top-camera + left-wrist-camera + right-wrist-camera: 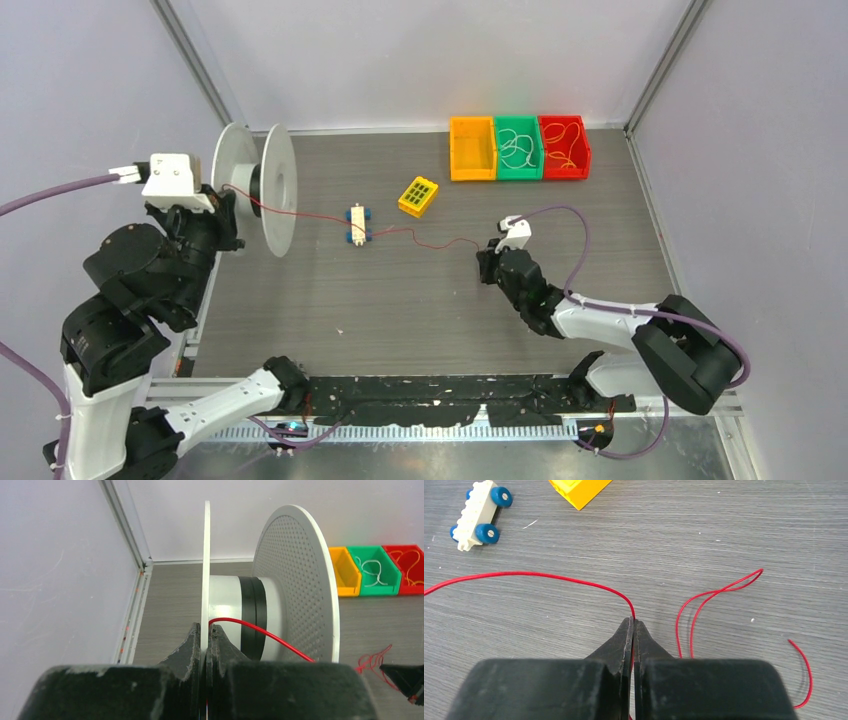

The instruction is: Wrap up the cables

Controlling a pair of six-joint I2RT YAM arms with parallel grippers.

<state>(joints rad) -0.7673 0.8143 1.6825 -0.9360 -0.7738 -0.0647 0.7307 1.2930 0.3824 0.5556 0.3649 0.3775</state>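
- Along the near edge of the desk, a black tape strip point(440, 398) runs between the two arm bases.
- Just right of the middle, the right gripper point(632, 622) has its jaws pressed together on the red cable point(539, 574), low over the desk; the stretch inside the jaws is hidden.
- Just right of that gripper, the cable's loose tail lies on the desk in a narrow loop. A further curved piece lies nearer the right edge, and the gripper body hides how the two join.
- From the pinch, the cable runs left across the middle of the desk to a white toy car with blue wheels point(357, 224). The overhead view is too small to tell whether the cable touches it.
- At the left edge, the left gripper point(204, 630) is clamped on the thin near flange of a white spool point(300, 580), which is held up well above the desk.
- The cable rises to the left gripper's fingertips, which pinch it against the flange. The flange and fingers cover the pinched stretch.
- Right of the car and a little farther back lies a yellow brick point(418, 196).
- At the far right corner stand an orange bin point(472, 148), a green bin point(530, 170) and a red bin point(565, 173), touching in a row. The green and red ones hold thin pale wires.
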